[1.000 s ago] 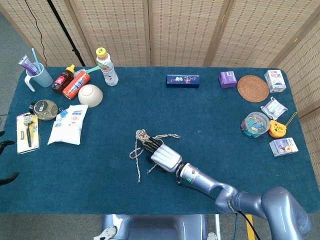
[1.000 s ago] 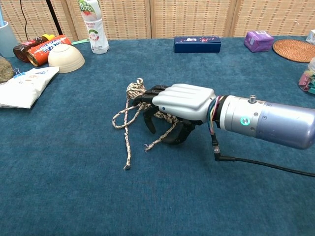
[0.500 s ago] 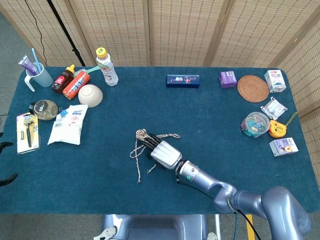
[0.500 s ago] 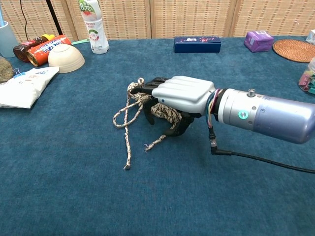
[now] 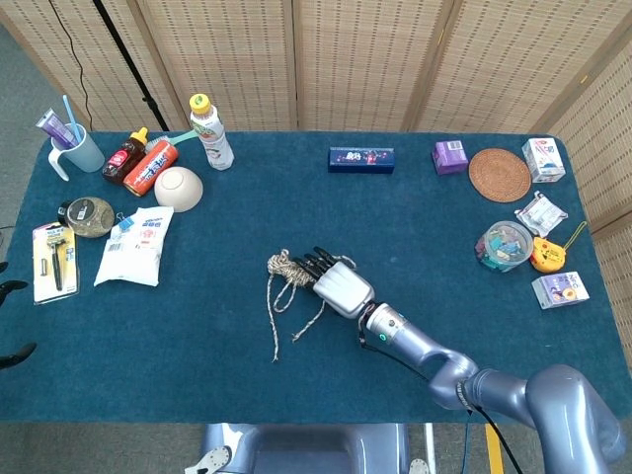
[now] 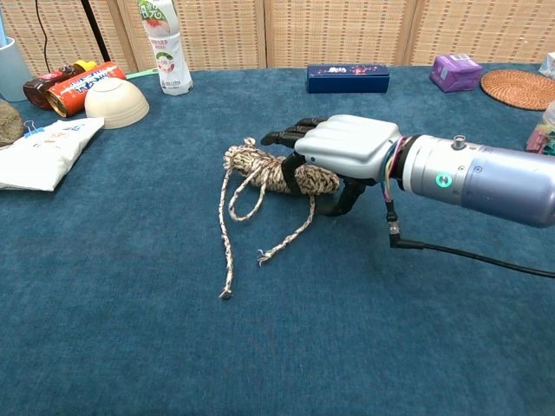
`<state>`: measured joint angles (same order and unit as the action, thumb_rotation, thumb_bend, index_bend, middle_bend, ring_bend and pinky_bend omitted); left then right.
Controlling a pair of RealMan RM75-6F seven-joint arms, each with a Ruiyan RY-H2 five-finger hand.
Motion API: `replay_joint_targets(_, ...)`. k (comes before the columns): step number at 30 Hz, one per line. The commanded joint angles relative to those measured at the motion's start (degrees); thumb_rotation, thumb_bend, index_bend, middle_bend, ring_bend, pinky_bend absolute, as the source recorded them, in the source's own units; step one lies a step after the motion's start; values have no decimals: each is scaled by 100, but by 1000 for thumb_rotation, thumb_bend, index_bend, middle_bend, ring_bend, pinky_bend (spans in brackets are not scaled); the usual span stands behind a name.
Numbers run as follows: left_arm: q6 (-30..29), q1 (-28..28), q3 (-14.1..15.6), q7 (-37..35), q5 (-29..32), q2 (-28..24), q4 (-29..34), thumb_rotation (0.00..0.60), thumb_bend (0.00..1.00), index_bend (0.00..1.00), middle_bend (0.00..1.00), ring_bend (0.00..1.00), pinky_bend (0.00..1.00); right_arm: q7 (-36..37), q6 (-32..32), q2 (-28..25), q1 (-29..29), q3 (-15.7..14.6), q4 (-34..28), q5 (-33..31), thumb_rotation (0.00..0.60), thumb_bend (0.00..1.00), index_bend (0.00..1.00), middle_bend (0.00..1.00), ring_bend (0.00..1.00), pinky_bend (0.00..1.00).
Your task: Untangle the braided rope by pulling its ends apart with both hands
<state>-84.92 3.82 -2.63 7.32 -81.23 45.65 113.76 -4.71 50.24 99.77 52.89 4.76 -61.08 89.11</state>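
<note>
The braided rope (image 5: 284,270) (image 6: 260,166) lies as a knotted bundle near the middle of the blue table (image 5: 444,227), with two loose tails trailing toward the front edge. My right hand (image 5: 342,287) (image 6: 347,147) reaches in from the right and sits over the bundle's right end. Its thumb wraps around the bundle from below while its fingers (image 6: 288,134) stretch out flat above it, so it holds the rope. Only the fingertips of my left hand show, at the far left edge of the head view.
A bottle (image 5: 210,131), bowl (image 5: 178,188), white pouch (image 5: 135,247) and cans stand at the back left. A dark blue box (image 5: 360,159) (image 6: 347,77) lies at the back centre. A woven coaster (image 5: 499,174), plastic jar (image 5: 504,245) and small cartons crowd the right side.
My right hand has shifted right and away from me, dragging the rope's bundle with it. The loops have drawn tighter and the fingers have straightened above the rope.
</note>
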Motion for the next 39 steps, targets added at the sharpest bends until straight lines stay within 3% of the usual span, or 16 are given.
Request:
replay_joint_targets(1,-3,1,0,3,-12,3,8,600,70,261,117,5,0,-104,-48,-94,-22,60,53,-121,600,346,436,0,0,0)
replay_joint_targets(7,15,17,1,11,-43,22,14,600,70,261,117,5,0,-174,-41,-281,-86,72,-113,-224,600,347,437,0,0,0)
replay_joint_targets(19,43,25,8,-27,-56,45,-25,600,70,261,117,5,0,-171,130,-597,-181,-123,-1009,-13,600,346,443,0,0,0)
replay_joint_targets(39,46,-13,52,-138,-97,21,-101,600,70,261,117,5,0,-375,-124,-302,-90,-191,-961,-49,600,346,447,0,0,0)
